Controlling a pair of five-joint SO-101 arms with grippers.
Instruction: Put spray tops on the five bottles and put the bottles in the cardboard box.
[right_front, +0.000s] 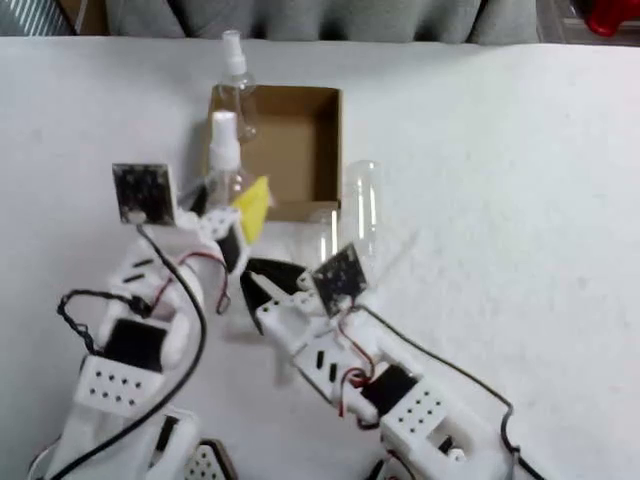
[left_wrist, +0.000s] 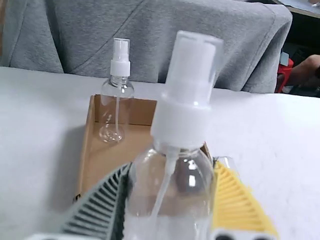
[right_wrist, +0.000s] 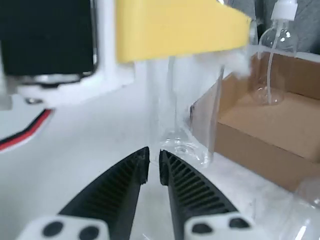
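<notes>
Currently the capped bottle (left_wrist: 170, 195) stands upright, clamped in the left gripper (left_wrist: 172, 172)

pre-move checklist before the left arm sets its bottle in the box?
1. Top on: ok, white spray top is seated on the held clear plastic bottle.
2. Grip: ok, left hand has the bottle between its grey and yellow fingers.
3. Room: ok, brown cardboard box holds one capped bottle at a back corner, floor otherwise bare.
4. Path: cannot tell; right hand is shut, empty, close to the held bottle's base.
5. Remaining: not ok, uncapped clear bottles beside the box have no tops.
</notes>
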